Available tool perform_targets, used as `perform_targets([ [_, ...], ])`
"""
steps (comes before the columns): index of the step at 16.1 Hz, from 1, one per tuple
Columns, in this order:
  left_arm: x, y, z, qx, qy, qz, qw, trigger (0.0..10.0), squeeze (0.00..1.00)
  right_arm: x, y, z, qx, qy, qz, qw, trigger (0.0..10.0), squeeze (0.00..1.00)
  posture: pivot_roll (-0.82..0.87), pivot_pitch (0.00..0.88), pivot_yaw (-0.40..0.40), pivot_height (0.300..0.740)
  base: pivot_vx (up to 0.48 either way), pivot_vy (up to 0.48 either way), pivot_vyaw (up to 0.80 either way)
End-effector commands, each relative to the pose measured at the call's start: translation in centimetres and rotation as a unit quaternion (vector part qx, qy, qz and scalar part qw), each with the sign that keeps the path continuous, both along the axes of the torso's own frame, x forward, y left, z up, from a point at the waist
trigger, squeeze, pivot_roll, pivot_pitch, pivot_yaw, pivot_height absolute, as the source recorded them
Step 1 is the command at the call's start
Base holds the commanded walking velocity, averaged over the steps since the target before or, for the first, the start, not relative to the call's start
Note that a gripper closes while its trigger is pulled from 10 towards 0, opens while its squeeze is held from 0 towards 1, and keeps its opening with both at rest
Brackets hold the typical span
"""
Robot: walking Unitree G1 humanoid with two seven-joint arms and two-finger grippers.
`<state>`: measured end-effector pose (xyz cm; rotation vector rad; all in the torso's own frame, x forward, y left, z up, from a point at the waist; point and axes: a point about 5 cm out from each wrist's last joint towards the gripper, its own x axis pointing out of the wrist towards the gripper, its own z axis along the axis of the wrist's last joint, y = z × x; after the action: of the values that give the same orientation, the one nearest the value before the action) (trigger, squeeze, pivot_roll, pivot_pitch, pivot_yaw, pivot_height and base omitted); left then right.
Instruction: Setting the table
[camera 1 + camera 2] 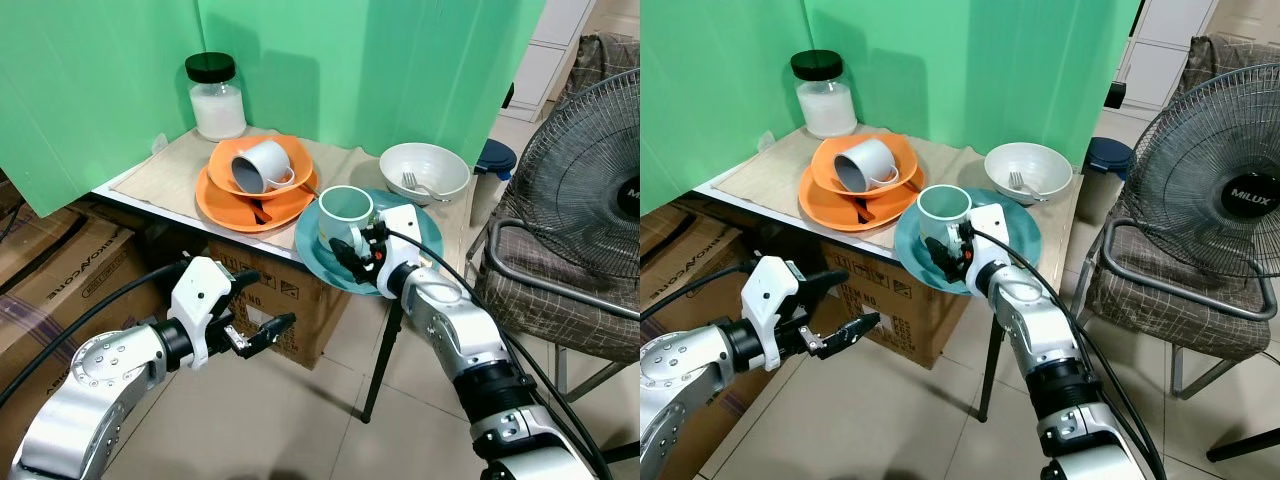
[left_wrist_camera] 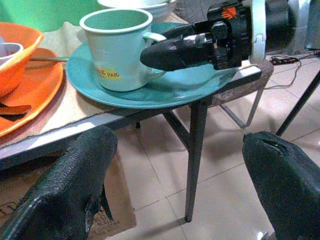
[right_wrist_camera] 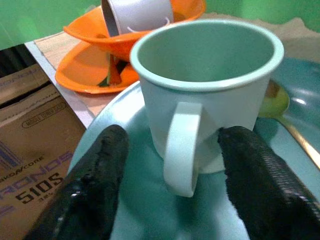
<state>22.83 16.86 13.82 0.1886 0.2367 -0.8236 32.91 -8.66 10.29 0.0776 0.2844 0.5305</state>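
A mint-green mug (image 1: pixel 345 212) stands upright on a teal plate (image 1: pixel 425 238) at the table's front edge. My right gripper (image 1: pixel 352 250) is open at the mug; its two fingers (image 3: pixel 95 185) straddle the mug's handle (image 3: pixel 180 150) with a gap on each side. A spoon (image 3: pixel 276 102) lies on the teal plate behind the mug. My left gripper (image 1: pixel 275 297) hangs open and empty beyond the table's edge, in front of a cardboard box. Left of the teal plate, an orange bowl (image 1: pixel 295 160) on an orange plate (image 1: pixel 225 205) holds a white mug (image 1: pixel 258 165) lying on its side.
A white bowl (image 1: pixel 425 170) with a fork (image 1: pixel 415 183) sits behind the teal plate. A black-lidded jar (image 1: pixel 215 97) stands at the back left against the green screen. Cardboard boxes (image 1: pixel 80 270) sit under the table. A fan (image 1: pixel 590 170) and a chair (image 1: pixel 560 290) stand to the right.
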Motion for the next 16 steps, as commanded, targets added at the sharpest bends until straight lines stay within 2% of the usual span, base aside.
perform_targets([
  [1,-0.07,-0.22,-0.07,0.003,0.003,-0.008,1.000,10.0,0.00,0.11,-0.36,0.49,0.005,-0.013,-0.005,1.000,0.0,0.00,0.07,0.037,0.002,0.740,0.000,0.000,0.00],
  [16,0.33,-0.09,-0.04,0.002,0.000,-0.003,1.000,10.0,0.00,0.07,-0.44,1.10,0.012,-0.023,0.023,0.999,0.0,0.00,0.06,0.020,0.014,0.740,0.000,0.000,0.00],
])
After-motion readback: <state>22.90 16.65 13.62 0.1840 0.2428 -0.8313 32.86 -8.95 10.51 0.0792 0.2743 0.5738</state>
